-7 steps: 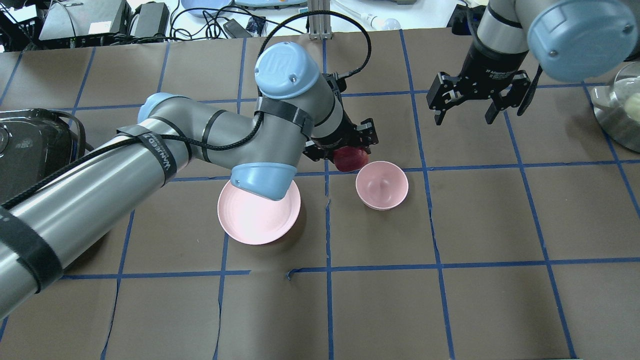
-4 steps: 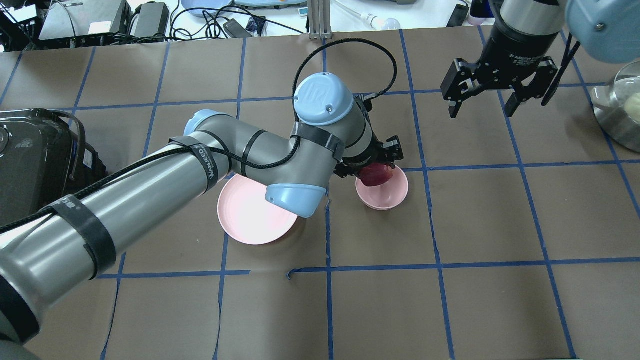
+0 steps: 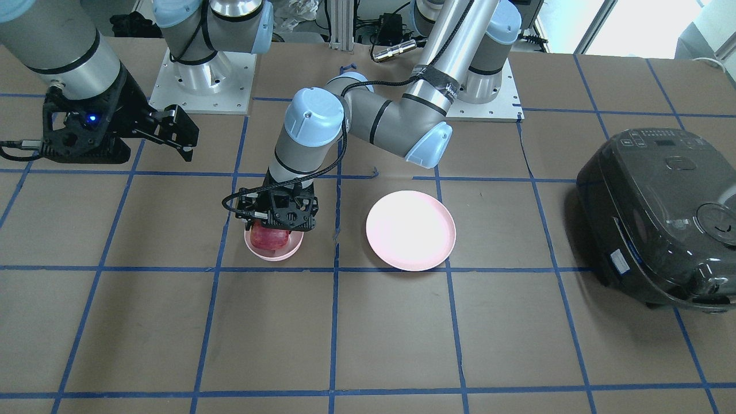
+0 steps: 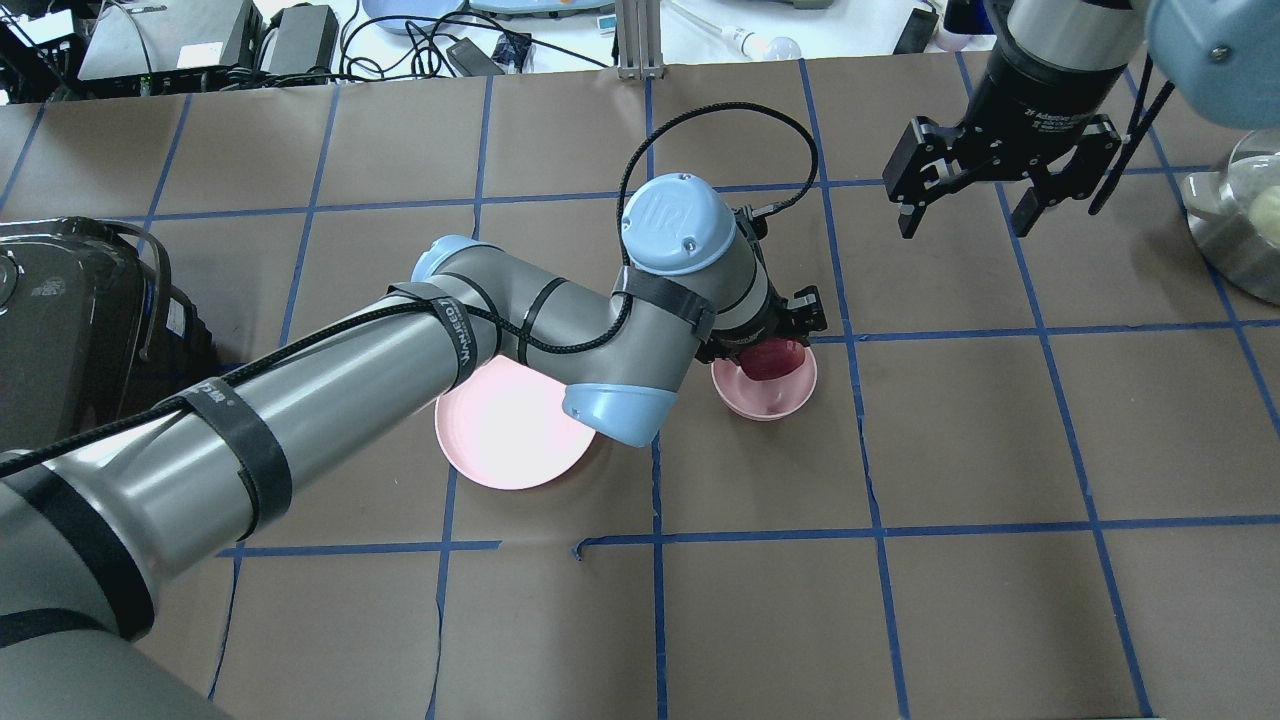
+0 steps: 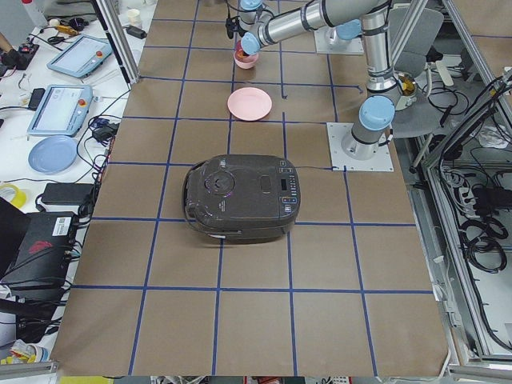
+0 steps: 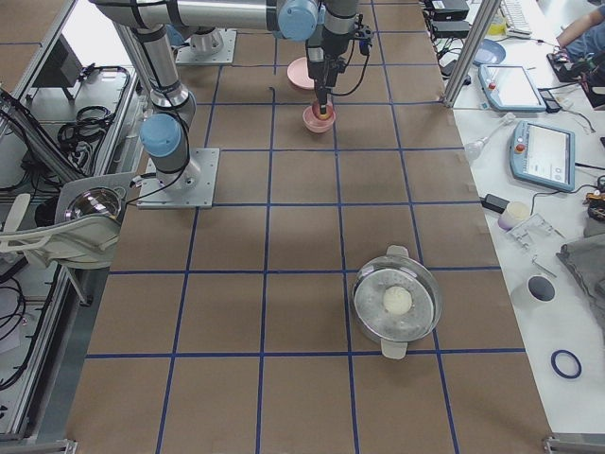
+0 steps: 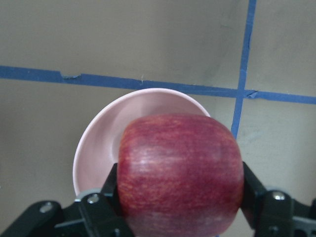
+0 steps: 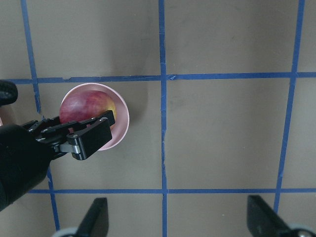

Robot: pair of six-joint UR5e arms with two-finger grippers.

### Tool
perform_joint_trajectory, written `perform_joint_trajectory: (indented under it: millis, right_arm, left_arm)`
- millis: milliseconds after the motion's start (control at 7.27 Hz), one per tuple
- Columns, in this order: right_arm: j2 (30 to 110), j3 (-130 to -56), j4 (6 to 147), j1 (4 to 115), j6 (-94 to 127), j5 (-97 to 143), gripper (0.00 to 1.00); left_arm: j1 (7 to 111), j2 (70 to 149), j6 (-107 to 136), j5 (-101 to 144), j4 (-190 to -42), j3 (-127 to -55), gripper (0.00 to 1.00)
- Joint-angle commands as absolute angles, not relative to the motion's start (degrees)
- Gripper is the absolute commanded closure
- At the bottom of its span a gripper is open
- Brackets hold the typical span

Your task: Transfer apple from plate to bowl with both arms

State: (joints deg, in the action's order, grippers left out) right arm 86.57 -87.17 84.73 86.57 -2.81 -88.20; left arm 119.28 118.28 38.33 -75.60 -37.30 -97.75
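My left gripper (image 4: 762, 345) is shut on the dark red apple (image 4: 772, 359) and holds it over the small pink bowl (image 4: 775, 397). In the left wrist view the apple (image 7: 180, 174) sits between the two black fingers (image 7: 101, 210), above the bowl (image 7: 101, 150). The front view shows the apple (image 3: 269, 237) just above the bowl (image 3: 273, 253) under the left gripper (image 3: 279, 221). The wide pink plate (image 4: 500, 432) lies bare to the right in the front view (image 3: 411, 230). My right gripper (image 4: 965, 215) is open and empty, high at the far right, apart from the bowl.
A dark rice cooker (image 4: 70, 320) stands at the left edge. A steel pot with a glass lid (image 4: 1245, 215) stands at the right edge. Cables and devices lie beyond the table's far edge. The left arm's elbow (image 4: 610, 400) hangs over the plate's rim.
My left gripper carried the apple rightward and down, from beside the bowl to over it. The right gripper rose a little, still open.
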Motion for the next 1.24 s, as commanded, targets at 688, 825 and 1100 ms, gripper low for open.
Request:
perform_joint_trajectory:
  millis: [688,825,1100]
  right_arm:
    - [87.4,-86.4,84.8,86.7,-2.4,-88.6,0.00]
    - [88.1,-86.5,84.6,86.8,-1.8,-88.6,0.00]
    - [88.2,-86.6,84.7,87.1,-1.1,-88.7,0.00]
  left_arm:
    - [111.2,110.0,22.1,-81.0,-43.7,-98.7,0.00]
    - [107.0,106.6,18.1,-81.1,-50.5,-98.4,0.00]
    - [99.5,100.3,10.3,-82.6,-63.3,-98.1,0.00]
